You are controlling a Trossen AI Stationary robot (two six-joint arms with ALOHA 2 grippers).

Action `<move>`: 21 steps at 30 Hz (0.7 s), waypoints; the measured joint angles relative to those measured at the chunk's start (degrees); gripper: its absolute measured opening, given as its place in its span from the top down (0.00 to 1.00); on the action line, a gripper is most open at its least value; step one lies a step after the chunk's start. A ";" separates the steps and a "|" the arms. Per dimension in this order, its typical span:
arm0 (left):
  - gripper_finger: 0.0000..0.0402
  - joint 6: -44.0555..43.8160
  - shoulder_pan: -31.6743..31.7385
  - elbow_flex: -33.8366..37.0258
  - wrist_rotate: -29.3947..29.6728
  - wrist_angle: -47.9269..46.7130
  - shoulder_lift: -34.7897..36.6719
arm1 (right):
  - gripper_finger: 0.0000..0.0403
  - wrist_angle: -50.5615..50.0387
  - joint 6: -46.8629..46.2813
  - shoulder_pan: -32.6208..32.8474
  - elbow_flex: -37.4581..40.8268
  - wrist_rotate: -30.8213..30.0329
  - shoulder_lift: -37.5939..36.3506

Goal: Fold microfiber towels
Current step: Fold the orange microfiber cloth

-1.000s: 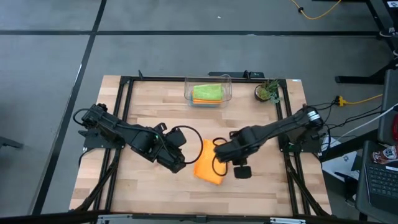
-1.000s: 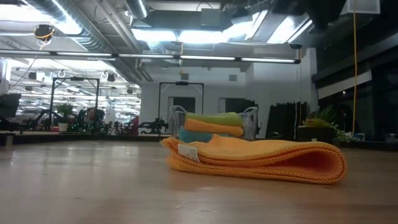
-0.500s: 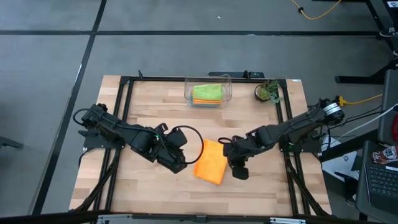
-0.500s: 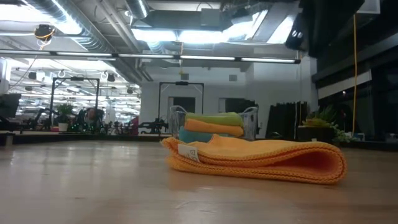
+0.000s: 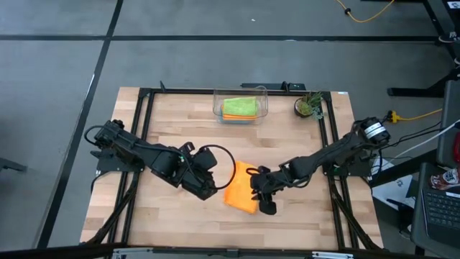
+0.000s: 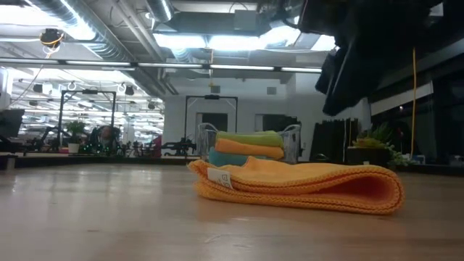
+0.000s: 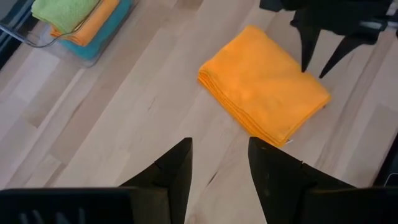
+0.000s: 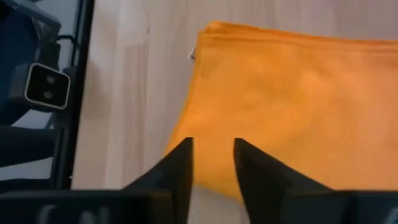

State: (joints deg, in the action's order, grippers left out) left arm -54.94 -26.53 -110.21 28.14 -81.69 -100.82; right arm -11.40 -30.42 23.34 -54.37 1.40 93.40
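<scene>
Right gripper (image 5: 261, 199), fingers slightly apart, over folded orange towel (image 5: 241, 188); bin (image 5: 240, 103) with stacked towels (image 5: 238, 108)

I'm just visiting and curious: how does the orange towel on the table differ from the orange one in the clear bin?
The orange towel on the table lies alone on bare wood; the orange towel in the bin is sandwiched between a green towel and a blue towel. The first shows its whole top; the second shows only an edge. Both are folded.

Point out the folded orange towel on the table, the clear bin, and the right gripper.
folded orange towel (image 7: 264, 102): left wrist view, middle of its top face.
clear bin (image 5: 263, 101): high view, its right wall.
right gripper (image 8: 213, 162): right wrist view, midway between its fingertips.
</scene>
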 joint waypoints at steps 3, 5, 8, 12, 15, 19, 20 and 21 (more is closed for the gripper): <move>0.63 0.00 0.11 0.00 0.03 0.25 0.00 | 0.61 1.23 -0.06 -0.76 -0.02 -0.50 1.43; 0.63 -0.01 0.27 0.00 0.08 0.48 0.00 | 0.52 3.00 0.15 -1.04 -0.02 -4.18 3.34; 0.63 0.00 0.42 0.00 0.20 0.57 0.00 | 0.41 5.17 4.59 -1.08 -0.02 -11.50 6.48; 0.63 -0.02 0.42 0.00 0.22 1.01 0.00 | 0.35 6.40 4.47 -1.06 -0.09 -18.04 10.75; 0.63 -0.02 0.42 0.00 0.22 1.71 0.00 | 0.35 6.77 2.02 -1.25 -0.09 -15.87 13.40; 0.63 0.00 0.42 0.00 0.22 1.70 0.00 | 0.36 7.93 6.55 -2.32 -0.40 -14.06 15.15; 0.63 0.00 0.42 0.00 0.22 1.70 0.00 | 0.36 7.84 8.42 -2.92 -0.39 -12.53 15.32; 0.63 0.00 0.42 0.00 0.20 1.70 0.00 | 0.36 7.76 10.16 -3.71 -0.39 -10.82 15.31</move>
State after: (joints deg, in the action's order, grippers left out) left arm -54.94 -26.11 -110.21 28.34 -79.99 -100.82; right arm -3.64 -20.27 19.64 -54.76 -9.43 108.71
